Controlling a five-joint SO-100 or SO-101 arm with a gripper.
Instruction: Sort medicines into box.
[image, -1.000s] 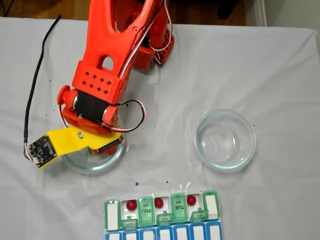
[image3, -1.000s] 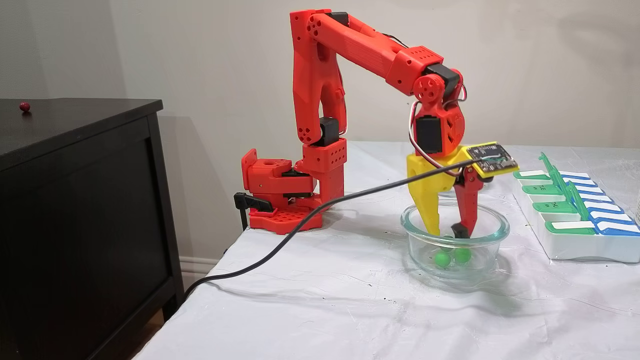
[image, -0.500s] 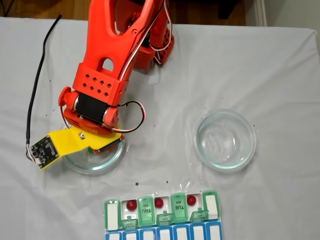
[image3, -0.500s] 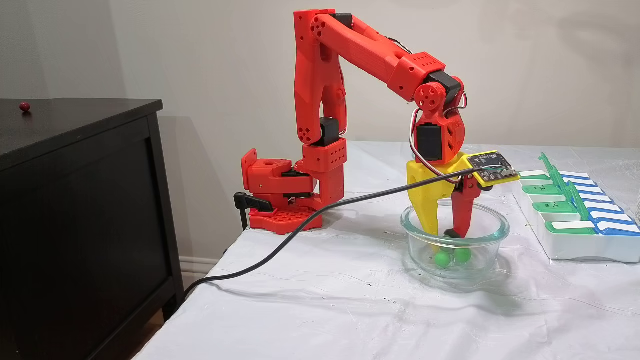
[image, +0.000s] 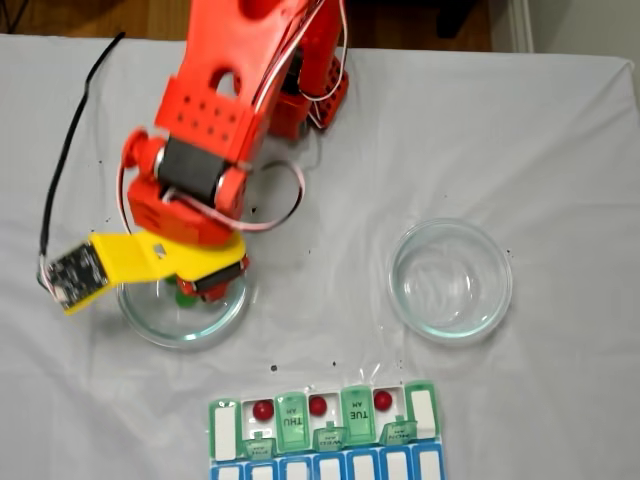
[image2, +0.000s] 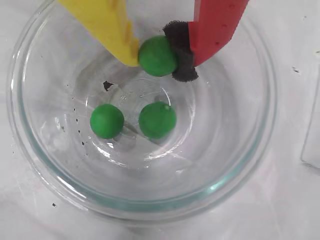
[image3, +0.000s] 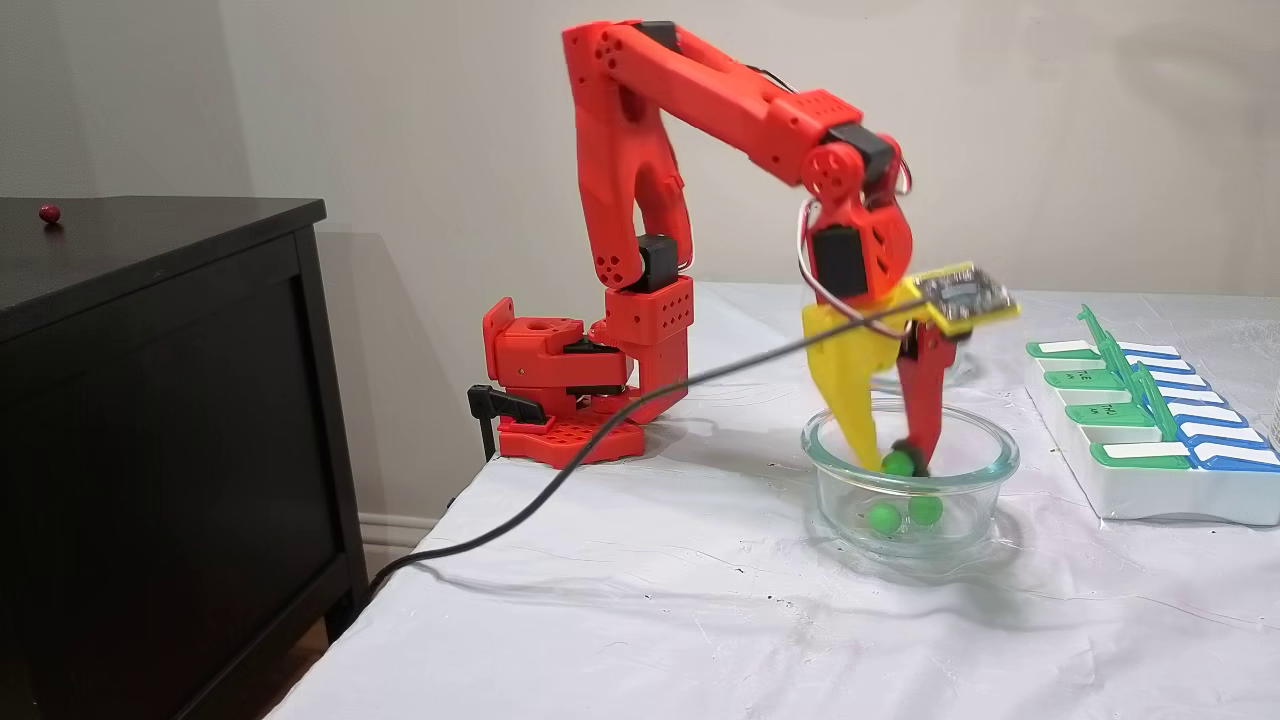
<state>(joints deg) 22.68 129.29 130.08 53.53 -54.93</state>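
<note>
1. Fixed view from above: the end effector (image: 190, 293) hangs over the left glass dish (image: 150, 318). A glimpse of green shows beneath it. The pill organizer (image: 325, 428) lies below and to the right of the end effector on the desk (image: 560, 150), with three dark red pills (image: 263, 410) in open cells. An empty glass dish (image: 450, 280) sits well to the right.
2. Wrist view: the yellow finger (image2: 107, 25) and the red finger's black pad (image2: 181, 50) clamp one green pill (image2: 157, 56) from opposite sides. This suggests a centred pinch that stops the round pill from rolling. Two more green pills (image2: 107, 121) rest on the dish floor below the grip.
3. Fixed view from the side: the held pill (image3: 899, 462) sits near rim height inside the dish. The organizer (image3: 1160, 480) stands to the right, lids raised, probably to receive pills.
</note>
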